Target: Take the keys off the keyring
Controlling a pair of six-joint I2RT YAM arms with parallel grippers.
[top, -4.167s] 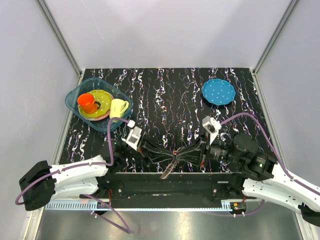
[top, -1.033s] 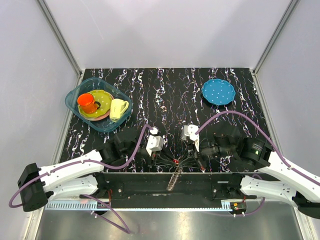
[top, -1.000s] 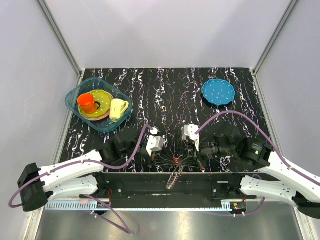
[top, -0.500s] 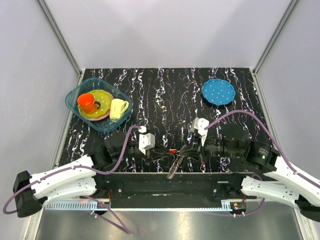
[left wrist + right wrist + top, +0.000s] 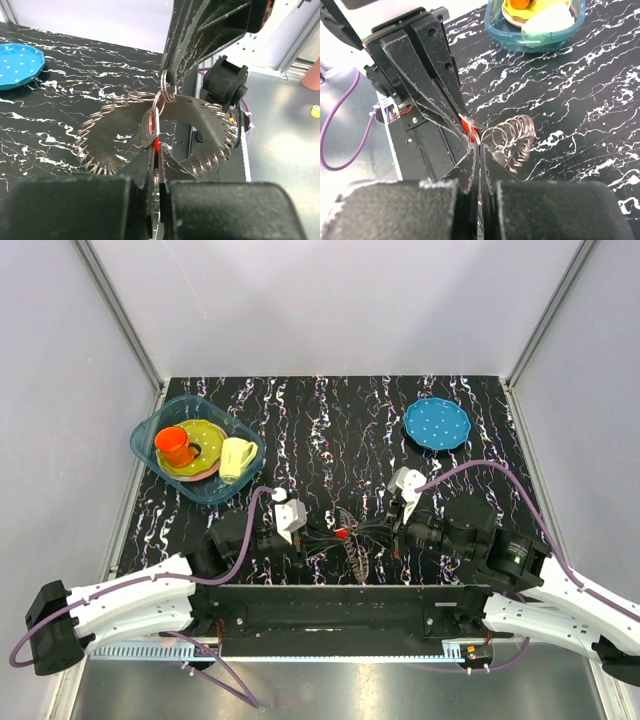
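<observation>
The keyring (image 5: 356,560), a dark grey metal loop fringed with small wire coils, hangs between my two grippers over the table's near edge. In the left wrist view the keyring (image 5: 117,132) spreads out behind a flat silver key with a red piece (image 5: 156,145). My left gripper (image 5: 156,156) is shut on that key, which shows as a red spot (image 5: 341,534) from above. My right gripper (image 5: 480,149) is shut on a small wire ring of the keyring (image 5: 512,132), tip to tip with the left gripper (image 5: 333,535). The right gripper (image 5: 358,533) reaches in from the right.
A clear blue bin (image 5: 148,430) at the back left holds an orange cup (image 5: 174,445), a yellow plate and a cream mug (image 5: 237,456). A blue dotted plate (image 5: 436,423) lies at the back right. The black base rail (image 5: 330,610) runs below the grippers.
My left gripper has shut on the key. Both grippers have moved a little away from the near edge, and the hanging keyring has swung with them.
</observation>
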